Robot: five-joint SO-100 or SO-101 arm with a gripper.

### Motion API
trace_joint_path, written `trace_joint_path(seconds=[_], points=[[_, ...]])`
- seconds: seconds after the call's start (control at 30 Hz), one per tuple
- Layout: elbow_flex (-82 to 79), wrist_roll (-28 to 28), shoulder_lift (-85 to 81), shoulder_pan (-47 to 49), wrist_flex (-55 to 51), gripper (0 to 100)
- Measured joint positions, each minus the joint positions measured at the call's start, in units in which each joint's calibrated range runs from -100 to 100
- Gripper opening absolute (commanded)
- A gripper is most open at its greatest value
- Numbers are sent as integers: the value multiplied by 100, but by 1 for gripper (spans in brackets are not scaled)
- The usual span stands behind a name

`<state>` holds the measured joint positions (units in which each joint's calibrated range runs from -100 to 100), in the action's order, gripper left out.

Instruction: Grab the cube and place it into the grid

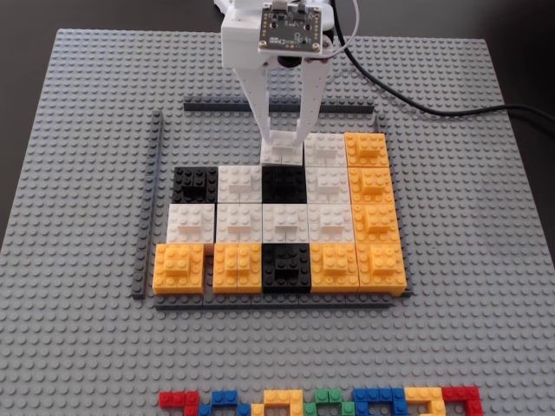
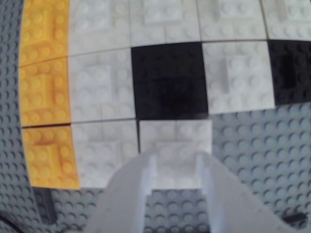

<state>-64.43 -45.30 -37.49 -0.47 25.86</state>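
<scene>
The grid is a patchwork of white, black and orange blocks framed by dark grey strips on the baseplate. The cube, white with a raised brick on top, sits in the grid's far row, left of a white block and behind a black block. The two places to its left in that row are bare. My gripper comes down from the far side and is shut on the cube's raised brick. In the wrist view the fingers clasp the cube at the edge of the grid.
A grey studded baseplate covers the table. A row of small multicoloured bricks lies along its near edge. A black cable runs from the arm to the right across the far corner.
</scene>
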Motion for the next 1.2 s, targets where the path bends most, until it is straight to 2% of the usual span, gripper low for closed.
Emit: trace_joint_path(seconds=[0.37, 1.2], points=[[-132, 0, 0, 0, 142, 17], [-159, 59, -348, -22, 29, 17]])
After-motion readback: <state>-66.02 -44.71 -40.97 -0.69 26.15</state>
